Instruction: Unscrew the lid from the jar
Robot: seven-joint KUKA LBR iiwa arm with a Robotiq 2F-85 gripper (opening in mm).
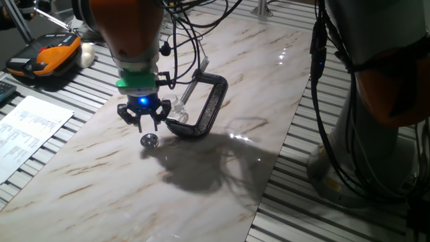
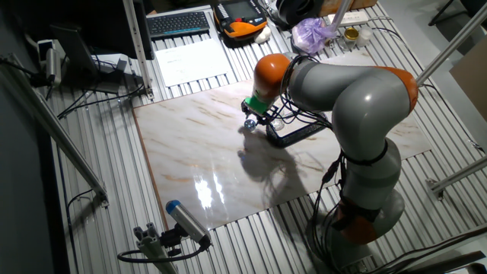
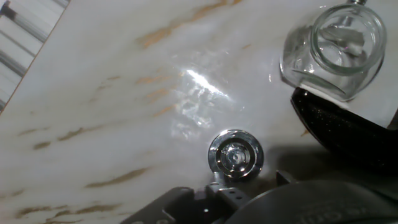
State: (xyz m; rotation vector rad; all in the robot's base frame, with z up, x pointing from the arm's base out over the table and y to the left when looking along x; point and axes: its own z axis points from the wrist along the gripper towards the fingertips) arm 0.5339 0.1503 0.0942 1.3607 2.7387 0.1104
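**Hovering above a lid already off the jar**

Inspecting my gripper: fingers spread, nothing held. The lid lies flat on the marble table directly beneath my fingertips, a shiny round silvery disc with a raised centre. The jar sits just beside it, held in the black C-clamp, mouth open, clear glass, apparently empty. Judgement: unscrewing looks done; only withdrawal remains.

— What lay on the white marble-patterned tabletop?
— A black metal C-clamp lay flat there. Beyond the slab sat an orange-and-black handheld pendant and a printed paper sheet.
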